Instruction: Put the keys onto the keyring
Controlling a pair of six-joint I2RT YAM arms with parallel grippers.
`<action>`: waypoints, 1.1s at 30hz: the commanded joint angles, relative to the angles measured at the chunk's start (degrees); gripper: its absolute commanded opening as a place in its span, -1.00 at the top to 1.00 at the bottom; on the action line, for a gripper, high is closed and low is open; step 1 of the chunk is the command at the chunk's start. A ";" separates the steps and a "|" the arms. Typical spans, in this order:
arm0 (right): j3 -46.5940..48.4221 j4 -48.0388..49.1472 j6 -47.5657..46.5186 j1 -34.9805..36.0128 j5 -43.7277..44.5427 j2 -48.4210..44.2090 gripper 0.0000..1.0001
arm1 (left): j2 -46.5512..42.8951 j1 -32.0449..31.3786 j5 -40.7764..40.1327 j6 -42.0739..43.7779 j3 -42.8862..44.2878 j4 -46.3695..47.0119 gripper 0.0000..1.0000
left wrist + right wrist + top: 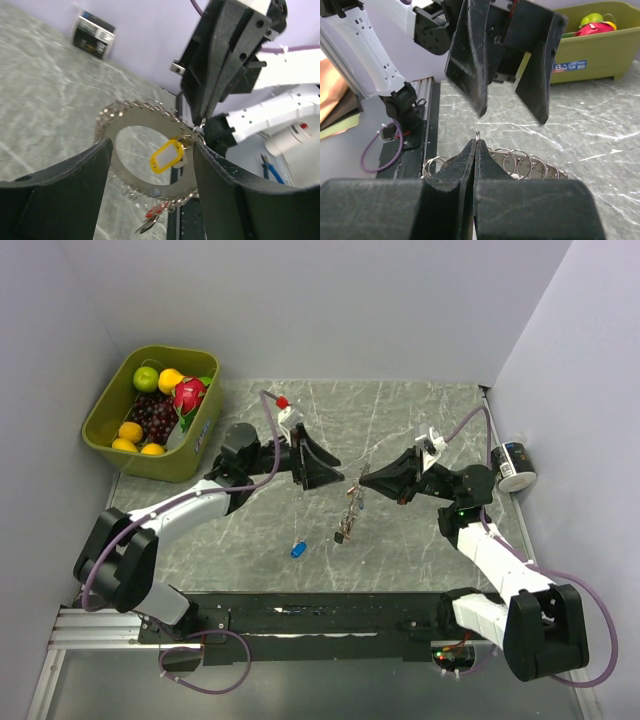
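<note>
The keyring (142, 119) is hanging above mid-table, its rim pinched between the pressed-together fingers of the right gripper (476, 142). One yellow key (165, 156) and one red key (151, 214) are dangling from it. One blue key (298, 549) is lying on the table (400, 410), near-left. The left gripper (512, 116) is reaching in from the left, fingers spread. The label on the green bin (610, 55) is blurring but partly readable.
</note>
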 commanded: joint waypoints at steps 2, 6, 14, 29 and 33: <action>2.90 -1.93 -3.74 0.44 2.26 -2.52 1.00 | 0.70 -2.62 5.44 -2.33 3.52 6.43 -0.36; 2.72 -0.61 -3.13 0.53 2.26 -2.17 1.00 | 0.70 -3.67 5.09 -0.05 4.74 3.54 -0.30; 2.46 0.98 -1.54 0.53 2.00 -1.47 1.00 | 1.49 -4.91 5.35 2.15 5.80 1.60 -0.06; 2.20 0.71 -1.36 0.61 2.44 -1.82 1.00 | 4.04 -5.35 4.91 3.47 6.51 0.27 0.45; 2.11 0.27 -1.37 0.53 2.70 -2.08 1.00 | 4.12 -5.52 4.39 3.91 6.94 -0.51 0.71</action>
